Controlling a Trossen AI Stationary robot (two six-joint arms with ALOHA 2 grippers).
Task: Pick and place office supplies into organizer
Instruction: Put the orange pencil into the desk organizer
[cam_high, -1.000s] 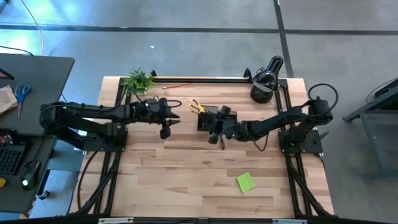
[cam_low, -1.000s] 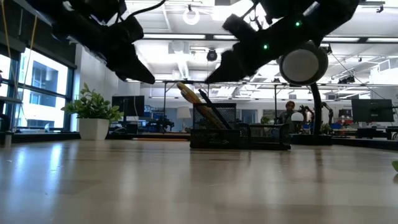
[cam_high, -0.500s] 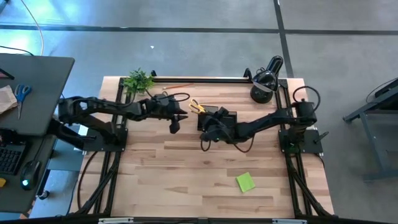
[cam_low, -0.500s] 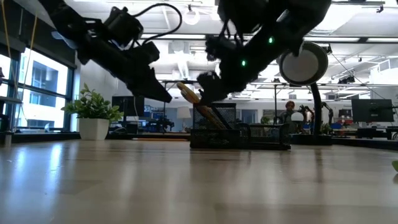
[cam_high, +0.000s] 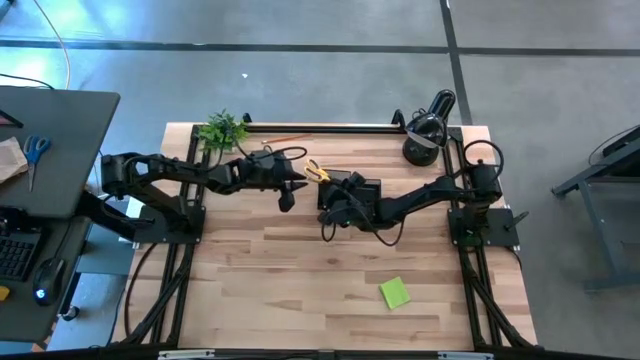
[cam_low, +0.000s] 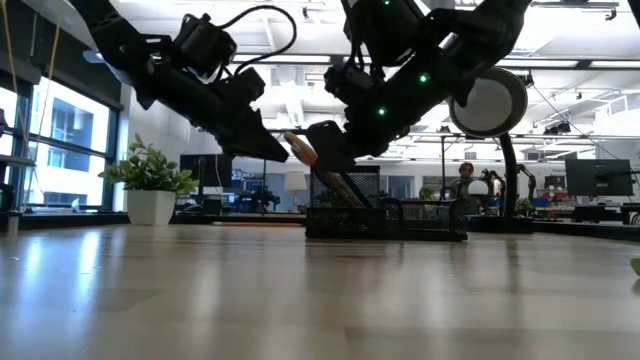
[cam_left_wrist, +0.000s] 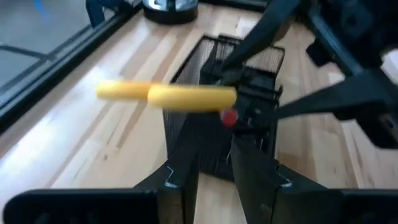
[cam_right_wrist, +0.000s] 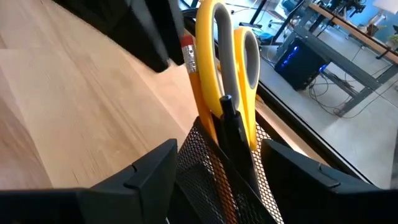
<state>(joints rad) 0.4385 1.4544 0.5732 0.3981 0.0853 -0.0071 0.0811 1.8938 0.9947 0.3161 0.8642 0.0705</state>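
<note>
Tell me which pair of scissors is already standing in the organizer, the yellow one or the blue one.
The yellow-handled scissors, upright in the black mesh organizer beside a pencil and pen. The blue-handled scissors lie flat on the dark side desk, off the wooden table.

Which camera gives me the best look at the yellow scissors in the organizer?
The right wrist view: the yellow scissors fill it, handles up in the mesh organizer. The left wrist view blurs them, the high view shows a small yellow spot, and the low view shows one handle.

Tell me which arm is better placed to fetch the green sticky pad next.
Probably the right: its base side is nearer the sticky pad, and its claw is open and empty by the organizer.
</note>
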